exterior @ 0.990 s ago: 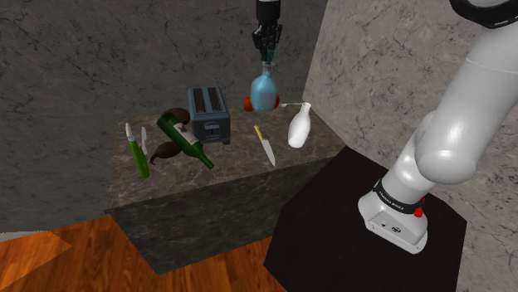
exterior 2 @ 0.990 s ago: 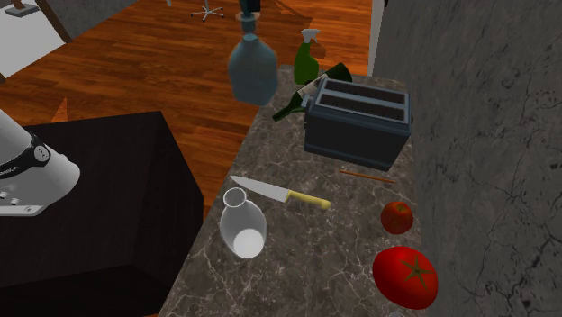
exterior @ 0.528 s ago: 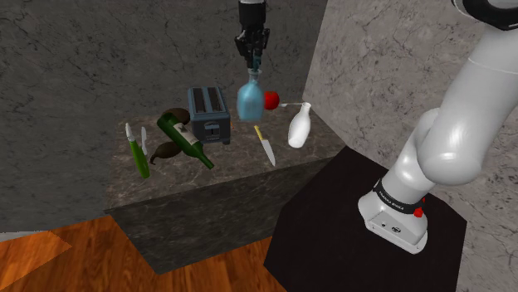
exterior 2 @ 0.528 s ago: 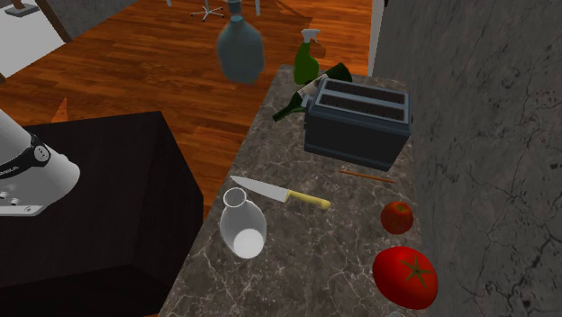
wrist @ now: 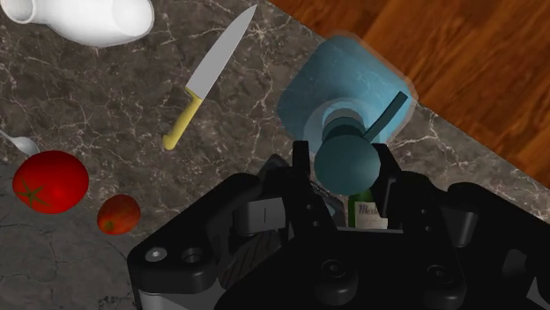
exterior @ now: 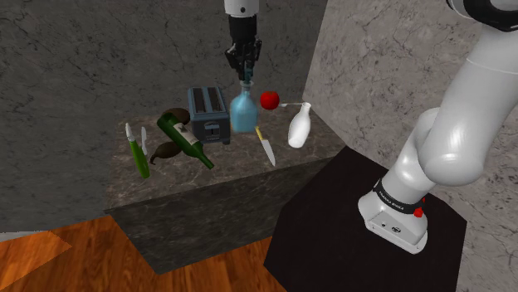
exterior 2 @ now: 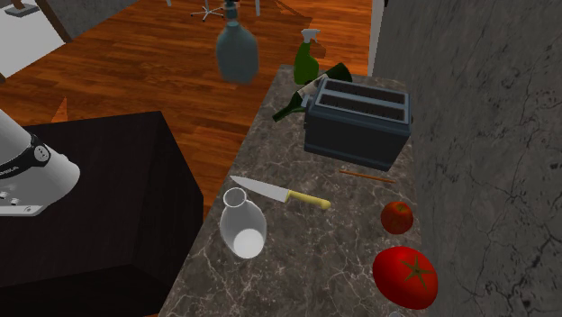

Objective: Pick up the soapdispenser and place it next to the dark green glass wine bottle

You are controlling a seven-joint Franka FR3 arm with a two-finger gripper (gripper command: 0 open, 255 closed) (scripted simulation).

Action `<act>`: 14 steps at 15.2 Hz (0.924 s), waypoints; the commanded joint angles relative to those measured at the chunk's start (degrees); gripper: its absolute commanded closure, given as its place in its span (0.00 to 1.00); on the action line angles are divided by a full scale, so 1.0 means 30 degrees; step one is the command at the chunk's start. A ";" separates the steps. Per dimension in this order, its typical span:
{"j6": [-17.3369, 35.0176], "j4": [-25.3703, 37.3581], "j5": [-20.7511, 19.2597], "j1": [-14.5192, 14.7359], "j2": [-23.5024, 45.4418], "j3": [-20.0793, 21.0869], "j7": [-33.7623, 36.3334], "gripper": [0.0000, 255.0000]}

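Tool (exterior: 244, 71) clamped on the round cap of the blue soapdispenser (exterior: 242, 114), hanging upright in the air over the edge of the worktop (exterior: 241, 170), near the toaster (exterior: 209, 114), not touching the dark green wine bottle (exterior: 184, 139).

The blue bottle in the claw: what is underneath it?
Seen from the wrist, the blue bottle hangs over the edge of the marbled counter, wood floor beside it. A labelled wine bottle peeks out by the claw. Straight beneath is covered.
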 commanded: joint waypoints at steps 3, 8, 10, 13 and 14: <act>0.1000 -0.0917 -0.0014 -0.0010 0.0066 -0.0008 0.0048 1.00; 0.2234 -0.1964 -0.0038 -0.0016 0.0256 -0.0014 0.0117 1.00; 0.2722 -0.2349 -0.0050 -0.0019 0.0359 -0.0016 0.0146 1.00; 0.3449 -0.2893 -0.0071 -0.0022 0.0543 -0.0020 0.0190 1.00; 0.3689 -0.3065 -0.0078 -0.0023 0.0612 -0.0022 0.0205 1.00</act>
